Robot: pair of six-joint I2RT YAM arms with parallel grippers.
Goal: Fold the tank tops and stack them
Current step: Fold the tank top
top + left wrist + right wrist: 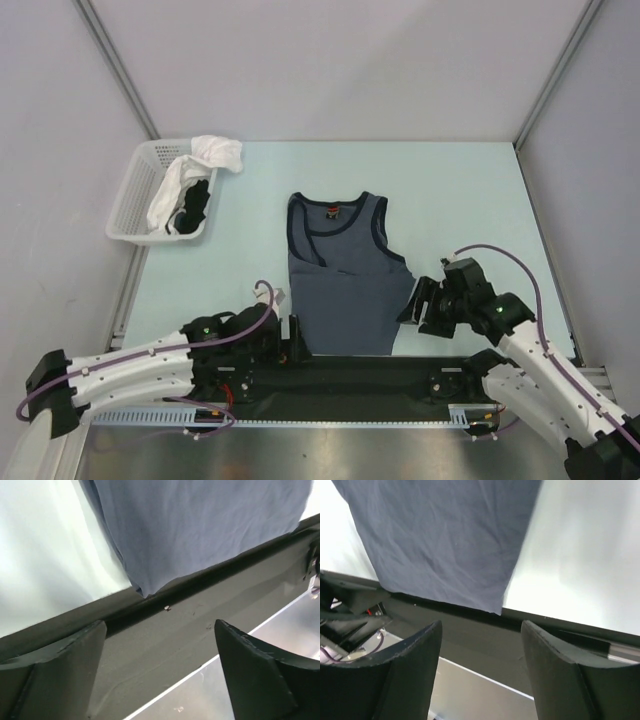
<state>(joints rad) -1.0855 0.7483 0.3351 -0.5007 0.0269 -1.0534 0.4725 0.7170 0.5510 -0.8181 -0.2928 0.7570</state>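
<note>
Blue top (345, 275) flat mid-table, hem folded up to mid-chest, fold at near edge. Left gripper (293, 338) and right gripper (412, 300) flank fold, jaws spread, empty. Fold begun; next, pinch fold corners. Black top (195, 208) lies in basket (125, 215).

No readable text anywhere. The small red neck tag (331, 208) on the slate-blue cloth tank top (345, 290) is too small to make out.
</note>
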